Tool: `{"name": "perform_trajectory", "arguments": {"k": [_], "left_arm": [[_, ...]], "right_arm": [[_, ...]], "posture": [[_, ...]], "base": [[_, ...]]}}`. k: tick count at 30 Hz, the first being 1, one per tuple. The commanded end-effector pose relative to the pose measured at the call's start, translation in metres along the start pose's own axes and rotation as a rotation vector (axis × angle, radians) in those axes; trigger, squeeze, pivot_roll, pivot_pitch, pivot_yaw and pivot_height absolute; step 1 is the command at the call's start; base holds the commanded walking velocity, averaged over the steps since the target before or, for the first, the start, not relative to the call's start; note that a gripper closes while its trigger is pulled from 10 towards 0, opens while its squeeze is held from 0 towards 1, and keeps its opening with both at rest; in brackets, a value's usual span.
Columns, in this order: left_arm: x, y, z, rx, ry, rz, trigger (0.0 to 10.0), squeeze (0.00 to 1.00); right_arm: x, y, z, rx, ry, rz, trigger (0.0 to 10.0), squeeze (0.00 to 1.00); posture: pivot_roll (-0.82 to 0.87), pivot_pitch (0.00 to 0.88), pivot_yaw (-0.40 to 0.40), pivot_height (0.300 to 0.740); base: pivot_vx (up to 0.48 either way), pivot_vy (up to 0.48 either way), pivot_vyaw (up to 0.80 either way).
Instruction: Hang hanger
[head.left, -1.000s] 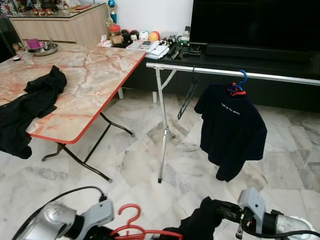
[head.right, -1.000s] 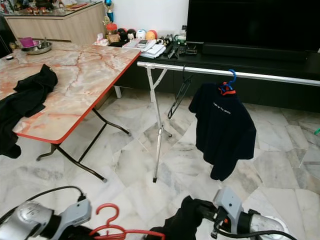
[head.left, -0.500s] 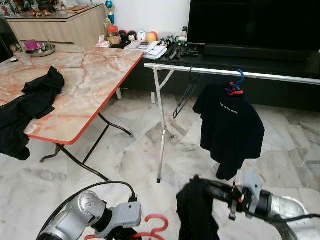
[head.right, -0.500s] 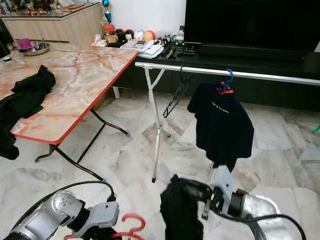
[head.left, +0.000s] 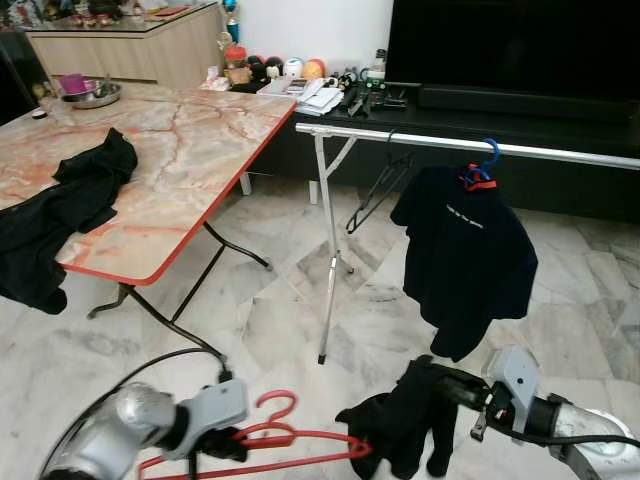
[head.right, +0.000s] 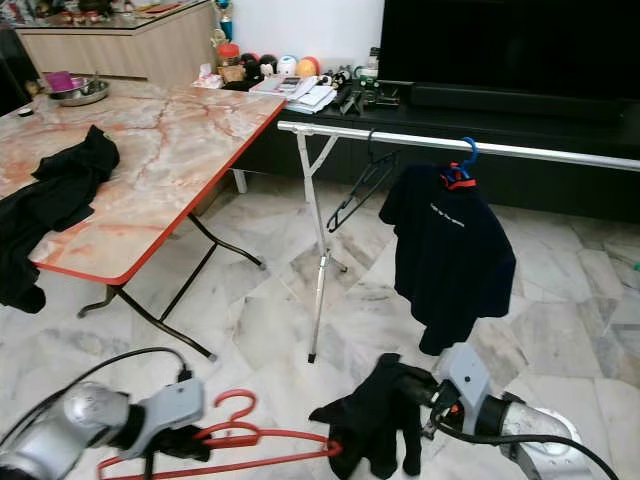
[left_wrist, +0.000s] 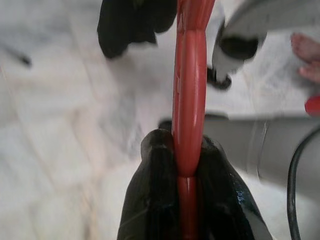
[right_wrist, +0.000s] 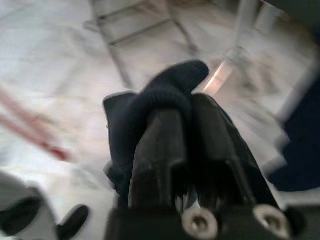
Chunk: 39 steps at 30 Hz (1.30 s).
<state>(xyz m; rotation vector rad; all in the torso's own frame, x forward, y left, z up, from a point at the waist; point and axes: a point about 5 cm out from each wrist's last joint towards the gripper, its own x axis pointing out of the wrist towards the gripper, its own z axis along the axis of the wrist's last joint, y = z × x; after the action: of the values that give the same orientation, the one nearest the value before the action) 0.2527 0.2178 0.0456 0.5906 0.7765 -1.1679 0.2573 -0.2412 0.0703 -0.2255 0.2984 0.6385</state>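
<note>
The red hanger (head.left: 262, 451) is thin moulded plastic, with a curled hook standing up from a long flat triangle. It sits low in front of the robot, roughly level above the pale veined marble floor (head.left: 280, 310). The left tool (left_wrist: 187, 165) is clamped on it: in the left wrist view the two black fingers (left_wrist: 150, 195) press against either side of the smooth red bar. The far tip of the hanger is clear of a crumpled black cloth (head.left: 405, 420), soft and matte, which the right tool (right_wrist: 182, 135) has pinched between its closed fingers; the fabric bunches over the fingertips in the right wrist view.

Further off stands a metal rail (head.left: 450, 145) on a slim folding leg (head.left: 328, 270), shiny and tubular. A dark shirt (head.left: 465, 255) hangs from it on a blue-hooked hanger (head.left: 487, 155), with a short line of white writing across the chest, too small to read. Beside it an empty black wire hanger (head.left: 375, 195) dangles from the same rail.

To the left is a folding counter (head.left: 180, 150) with a glossy pink marble-pattern top and red edge, and more black clothing (head.left: 60, 215) draped over its near corner. A steel bowl (head.left: 92, 95) sits at its far end. Behind the rail is a large black television (head.left: 510, 45).
</note>
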Motion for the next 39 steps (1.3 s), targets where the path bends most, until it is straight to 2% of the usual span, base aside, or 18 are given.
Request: {"name": "perform_trajectory", "arguments": {"k": [1,4,5,6,7,8,9,11,12,14,16,17,18,21,24,31,36,39], "left_arm": [[0.001,-0.002,-0.018,-0.042,0.053,0.034,0.0,0.00],[0.015,-0.004,-0.036,-0.098,0.096,0.142,0.2,0.00],[0.021,-0.005,-0.041,-0.131,0.107,0.197,1.3,0.00],[0.035,-0.006,-0.049,-0.237,0.107,0.329,10.0,0.00],[0.035,-0.006,-0.049,-0.237,0.107,0.329,10.0,0.00],[0.047,-0.011,-0.054,-0.359,0.094,0.427,10.0,0.00],[0.050,-0.013,-0.055,-0.396,0.088,0.450,10.0,0.00],[0.061,-0.024,-0.062,-0.536,0.065,0.513,10.0,0.00],[0.069,-0.035,-0.070,-0.631,0.078,0.586,10.0,0.00],[0.073,-0.043,-0.077,-0.667,0.108,0.626,10.0,0.00],[0.079,-0.061,-0.089,-0.739,0.168,0.654,10.0,0.00],[0.080,-0.068,-0.094,-0.785,0.187,0.663,10.0,0.00],[0.081,-0.075,-0.099,-0.844,0.205,0.676,10.0,0.00],[0.086,-0.093,-0.108,-1.002,0.232,0.711,10.0,0.00],[0.088,-0.090,-0.104,-1.040,0.198,0.756,10.0,0.00],[0.080,-0.072,-0.101,-1.080,0.166,0.840,10.0,0.00],[0.081,-0.073,-0.102,-1.111,0.174,0.838,10.0,0.00],[0.083,-0.075,-0.100,-1.105,0.176,0.823,10.0,0.00]], "right_arm": [[0.002,-0.016,0.007,0.020,-0.037,-0.180,0.0,0.00],[0.003,-0.032,0.009,0.160,-0.107,-0.426,0.0,0.00],[0.003,-0.036,0.011,0.223,-0.149,-0.496,0.0,0.00],[0.003,-0.040,0.020,0.315,-0.261,-0.623,0.0,0.00],[0.003,-0.040,0.020,0.315,-0.261,-0.623,0.0,0.00],[0.003,-0.040,0.031,0.357,-0.364,-0.705,0.0,0.00],[0.004,-0.040,0.035,0.367,-0.390,-0.732,0.0,0.00],[0.004,-0.037,0.045,0.385,-0.458,-0.802,0.0,0.00],[0.004,-0.032,0.056,0.396,-0.516,-0.852,0.0,0.00],[0.005,-0.027,0.060,0.411,-0.542,-0.863,0.0,0.00],[0.009,-0.019,0.065,0.404,-0.561,-0.857,0.0,0.00],[0.010,-0.017,0.065,0.378,-0.553,-0.857,3.8,0.00],[0.011,-0.015,0.064,0.347,-0.535,-0.859,10.0,0.00],[0.010,-0.012,0.064,0.273,-0.496,-0.886,10.0,0.00],[0.009,-0.012,0.069,0.232,-0.496,-0.908,10.0,0.00],[0.018,-0.012,0.075,0.224,-0.517,-0.899,10.0,0.00],[0.021,-0.006,0.078,0.171,-0.501,-0.892,10.0,0.00],[0.020,-0.004,0.077,0.180,-0.502,-0.891,10.0,0.00]], "posture": [[0.02,0.065,0.053,0.740],[0.03,0.065,0.054,0.740],[0.03,0.064,0.055,0.740],[0.03,0.063,0.055,0.740],[0.03,0.063,0.055,0.740],[0.02,0.061,0.056,0.740],[0.02,0.060,0.057,0.740],[0.01,0.054,0.060,0.740],[0.00,0.054,0.062,0.740],[0.00,0.050,0.061,0.740],[0.00,0.046,0.063,0.740],[0.00,0.045,0.065,0.740],[-0.01,0.038,0.069,0.740],[-0.02,0.026,0.072,0.740],[-0.01,0.015,0.066,0.740],[0.01,0.000,0.068,0.740],[0.00,0.000,0.071,0.740],[0.00,0.000,0.071,0.740]], "base": [[0.000,0.000,0.00],[0.000,0.000,0.00],[0.000,0.000,0.00],[0.000,0.000,0.00],[0.000,0.000,0.00],[0.000,0.000,0.00],[0.000,0.000,0.00],[0.000,0.000,0.00],[0.000,0.000,0.00],[0.000,0.000,0.00],[0.000,0.000,0.00],[0.000,0.000,0.00],[0.000,0.000,0.00],[0.000,0.000,0.00],[0.000,0.000,0.00],[0.000,0.000,0.00],[0.000,0.192,0.00],[0.000,0.480,0.00]]}}
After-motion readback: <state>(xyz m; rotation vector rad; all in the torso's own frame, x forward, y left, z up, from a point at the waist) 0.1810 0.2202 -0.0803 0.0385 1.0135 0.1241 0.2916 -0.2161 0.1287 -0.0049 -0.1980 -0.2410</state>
